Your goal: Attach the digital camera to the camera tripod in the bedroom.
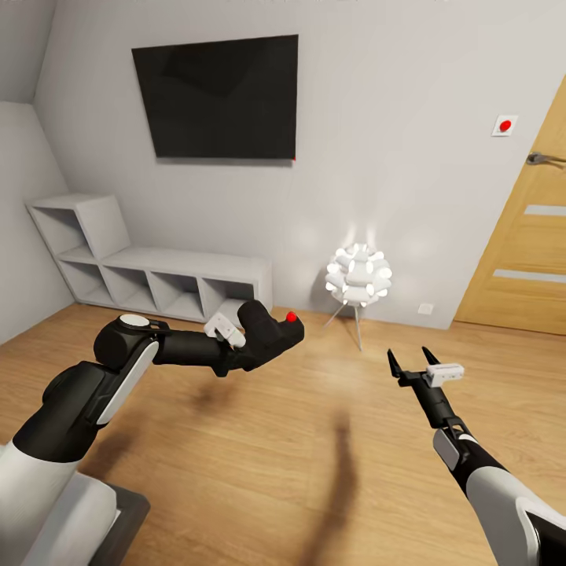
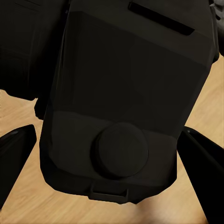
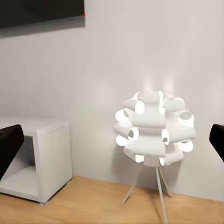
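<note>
left gripper (image 1: 255,346): closed on the one digital camera (image 1: 271,336), fingers (image 2: 16,156) at both its sides, held above the wood floor (image 1: 259,464) | right gripper (image 1: 415,363): open wide, empty, pointing to the one ball lamp (image 1: 359,274) | left arm bent across the front, right arm stretched forward | one TV (image 1: 218,96) and one white shelf (image 1: 149,263) left of the lamp, one door (image 1: 528,236) right of it

arms: black and white shells, round white joint cap
grippers: thin black fingers, small white block behind

Black digital camera (image 1: 271,338) in left pincer (image 1: 236,346), midair.
</note>
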